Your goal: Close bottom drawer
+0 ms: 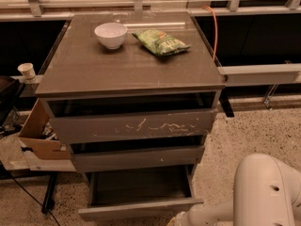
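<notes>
The bottom drawer point(140, 208) is the lowest of three grey-brown drawers in the cabinet. It stands pulled out, showing its dark shallow box point(139, 185) behind a low plain front panel. My gripper point(177, 220) is at the bottom edge of the camera view, just below the right end of that front panel. It is mostly cut off by the frame. My white arm point(268, 192) fills the lower right corner.
The scratched top drawer point(134, 125) and the middle drawer point(137, 157) stick out slightly. A white bowl point(111, 35) and a green snack bag point(161, 42) lie on the cabinet top. A cardboard box point(37, 135) stands at the left, a paper cup point(27, 70) above it. The floor is speckled.
</notes>
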`<state>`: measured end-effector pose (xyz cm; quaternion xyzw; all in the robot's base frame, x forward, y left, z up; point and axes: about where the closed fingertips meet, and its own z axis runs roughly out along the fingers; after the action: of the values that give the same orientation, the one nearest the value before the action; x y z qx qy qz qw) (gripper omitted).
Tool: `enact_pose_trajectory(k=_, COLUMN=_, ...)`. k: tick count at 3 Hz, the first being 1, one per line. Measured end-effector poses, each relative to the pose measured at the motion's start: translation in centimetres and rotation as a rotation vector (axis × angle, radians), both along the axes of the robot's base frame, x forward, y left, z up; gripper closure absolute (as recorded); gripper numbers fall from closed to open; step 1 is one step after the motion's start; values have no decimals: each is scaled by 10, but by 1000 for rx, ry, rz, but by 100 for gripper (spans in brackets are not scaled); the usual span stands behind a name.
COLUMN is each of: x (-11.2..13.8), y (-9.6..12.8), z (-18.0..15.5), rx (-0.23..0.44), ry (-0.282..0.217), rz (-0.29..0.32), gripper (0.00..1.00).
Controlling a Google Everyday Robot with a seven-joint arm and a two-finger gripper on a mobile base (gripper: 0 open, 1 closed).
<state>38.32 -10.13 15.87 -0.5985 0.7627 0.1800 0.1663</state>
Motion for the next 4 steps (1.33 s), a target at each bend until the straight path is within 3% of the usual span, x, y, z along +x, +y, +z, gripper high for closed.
enact_pose_trajectory(k=1, x=1, y=1, z=-3, rx=-6, ry=-11, rz=6, gripper=100)
enact_pose_trajectory(k=2, x=3, y=2, z=-6, rx=-22, ry=-55, rz=27, gripper=100)
enact_pose_trajectory(k=4, x=24, y=6, z=-7, rx=-32, ry=-194, rz=62, gripper=100)
